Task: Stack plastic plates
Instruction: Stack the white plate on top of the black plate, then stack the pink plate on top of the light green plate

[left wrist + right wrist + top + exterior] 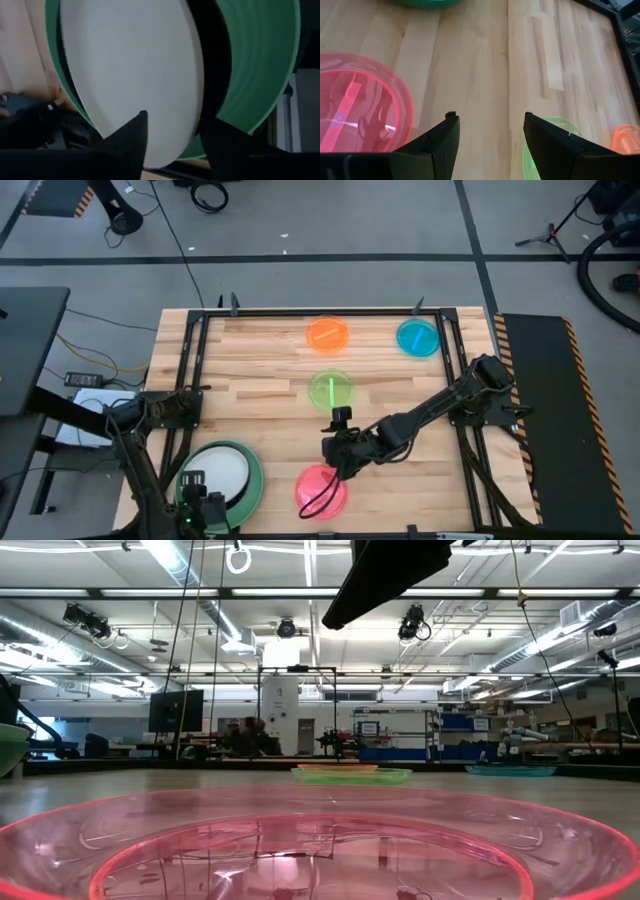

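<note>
A stack of plates (228, 475) sits at the table's near left. It shows a white plate (130, 65) on top, a black one (209, 75) under it and green (260, 65) at the bottom; no purple plate shows. My left gripper (175, 142) is open above the stack's near rim, one finger on either side of the white plate's edge. A pink plate (321, 491) lies flat at the near middle. Lime (330, 390), orange (328, 333) and cyan (417, 338) plates lie flat farther back. My right gripper (490, 135) hovers open over bare wood between the pink (355, 110) and lime (555, 145) plates.
A dark metal frame (195, 350) borders the wooden table on its left, far and right sides. Bare wood (485, 55) lies between the stack, the pink plate and the lime plate. The right arm (440, 405) slants across the table's right half.
</note>
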### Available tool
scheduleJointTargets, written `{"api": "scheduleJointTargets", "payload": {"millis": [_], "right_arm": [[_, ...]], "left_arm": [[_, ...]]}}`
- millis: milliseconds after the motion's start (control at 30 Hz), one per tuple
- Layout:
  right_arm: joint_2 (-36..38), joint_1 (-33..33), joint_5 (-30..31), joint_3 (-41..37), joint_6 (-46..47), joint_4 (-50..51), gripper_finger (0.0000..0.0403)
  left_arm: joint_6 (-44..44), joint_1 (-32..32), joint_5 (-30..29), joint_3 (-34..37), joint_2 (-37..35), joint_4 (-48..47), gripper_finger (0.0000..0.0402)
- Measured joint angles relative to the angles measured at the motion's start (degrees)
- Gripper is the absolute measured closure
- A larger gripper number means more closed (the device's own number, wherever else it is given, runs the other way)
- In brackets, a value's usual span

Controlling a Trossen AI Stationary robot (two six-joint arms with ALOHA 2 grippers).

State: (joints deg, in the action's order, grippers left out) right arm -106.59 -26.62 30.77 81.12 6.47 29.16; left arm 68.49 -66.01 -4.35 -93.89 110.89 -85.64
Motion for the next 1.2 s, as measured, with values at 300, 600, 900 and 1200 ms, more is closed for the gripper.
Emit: {"api": "scheduleJointTargets", "payload": {"millis": [300, 600, 900, 1200], "right_arm": [[-2.4, -0.7, -6.0, 0.7, 2.1, -3.5, 0.0176], [-11.9, -4.4, -6.9, 10.2, -3.9, -1.5, 0.0184], [-18.6, -7.3, -12.7, 13.1, -10.4, 0.5, 0.0183], [-15.4, -10.6, -11.7, 17.1, 1.7, 1.6, 0.0183]], "left_arm": [[-3.7, 0.7, 0.2, 0.0, 0.0, -0.2, 0.0142], [-7.5, -0.7, -12.2, 0.0, -4.6, 4.7, 0.0131], [-2.9, -13.3, -43.6, 0.0, -9.5, 8.7, 0.0131], [-5.1, -13.2, -51.0, 1.2, -9.5, 9.4, 0.0131]]}}
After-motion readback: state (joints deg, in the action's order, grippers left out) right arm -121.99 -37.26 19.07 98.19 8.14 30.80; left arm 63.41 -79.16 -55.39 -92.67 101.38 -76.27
